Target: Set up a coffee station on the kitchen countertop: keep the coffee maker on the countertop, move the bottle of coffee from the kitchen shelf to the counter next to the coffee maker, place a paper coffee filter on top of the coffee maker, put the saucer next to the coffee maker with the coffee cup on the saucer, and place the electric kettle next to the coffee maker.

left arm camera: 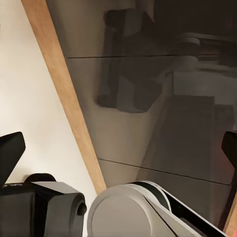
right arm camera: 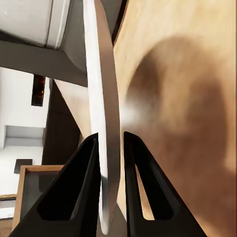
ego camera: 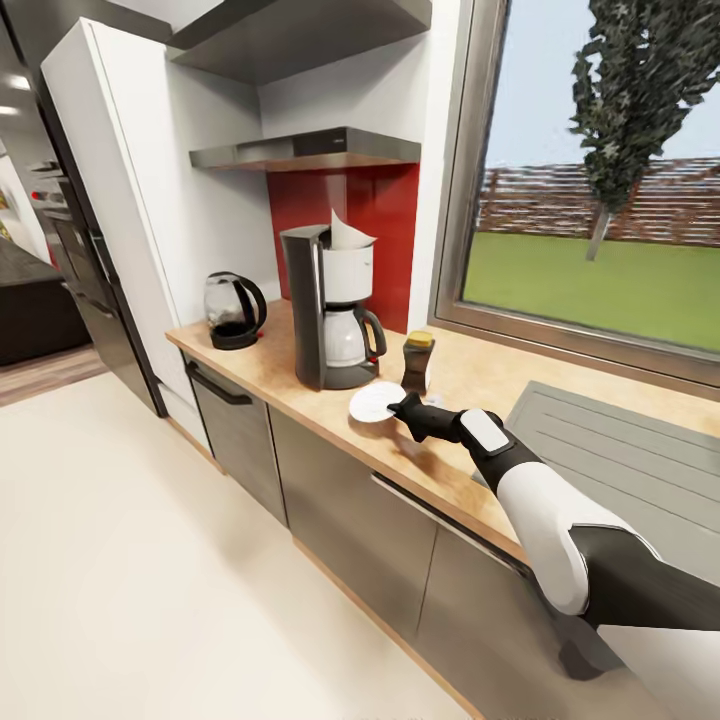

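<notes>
Saucer between coffee maker, bottle.

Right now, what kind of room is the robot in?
Most likely a home kitchen: a wooden countertop over grey cabinets, a coffee maker and an electric kettle standing on it, and a window onto a lawn.

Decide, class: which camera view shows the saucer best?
The head view: the saucer sits whole beside the coffee maker, the right gripper on its rim. Right wrist view gives it edge-on between the fingers.

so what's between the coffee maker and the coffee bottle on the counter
The saucer, gripped at its rim by the right tool, lies in front of that gap, in the head view.
</notes>
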Controlling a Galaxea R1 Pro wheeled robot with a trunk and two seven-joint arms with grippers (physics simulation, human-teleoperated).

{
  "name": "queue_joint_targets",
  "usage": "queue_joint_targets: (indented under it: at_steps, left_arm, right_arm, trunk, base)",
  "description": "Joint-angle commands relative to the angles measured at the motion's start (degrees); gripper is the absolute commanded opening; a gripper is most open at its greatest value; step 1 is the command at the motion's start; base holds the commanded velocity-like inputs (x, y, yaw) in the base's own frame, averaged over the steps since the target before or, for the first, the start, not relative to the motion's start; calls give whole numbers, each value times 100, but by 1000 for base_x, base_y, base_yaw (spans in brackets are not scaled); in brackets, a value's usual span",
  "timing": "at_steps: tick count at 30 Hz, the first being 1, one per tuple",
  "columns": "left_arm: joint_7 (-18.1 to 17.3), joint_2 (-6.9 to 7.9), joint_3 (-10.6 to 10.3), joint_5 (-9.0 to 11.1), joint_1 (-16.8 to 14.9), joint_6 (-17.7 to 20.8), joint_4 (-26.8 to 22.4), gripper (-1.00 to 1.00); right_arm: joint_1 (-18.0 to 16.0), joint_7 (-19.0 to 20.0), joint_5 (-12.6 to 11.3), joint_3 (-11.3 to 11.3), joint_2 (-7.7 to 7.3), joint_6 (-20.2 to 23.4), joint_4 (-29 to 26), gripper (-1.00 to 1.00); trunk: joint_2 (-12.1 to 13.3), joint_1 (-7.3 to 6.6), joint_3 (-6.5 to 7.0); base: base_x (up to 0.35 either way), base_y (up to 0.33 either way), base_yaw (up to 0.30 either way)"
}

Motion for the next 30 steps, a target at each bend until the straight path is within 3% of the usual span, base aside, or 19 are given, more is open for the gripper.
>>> queue_joint_targets:
  at_steps: [1,15,30]
  left_arm:
    - [-21,1,26,-25,-3,61,-1,100]
    - [-29,1,26,-25,-4,62,-1,100]
    - [-29,1,26,-25,-3,61,-1,100]
  right_arm:
    - [-4,21,17,-51,5,31,0,-100]
    - [-4,21,17,-53,5,31,0,-100]
    - [-4,21,18,-56,5,31,0,-100]
  trunk:
    - [-3,0,-12]
    - [-3,0,-47]
    - [-3,0,-168]
  base:
    - [31,23,0]
    - [57,31,0]
    - [0,0,0]
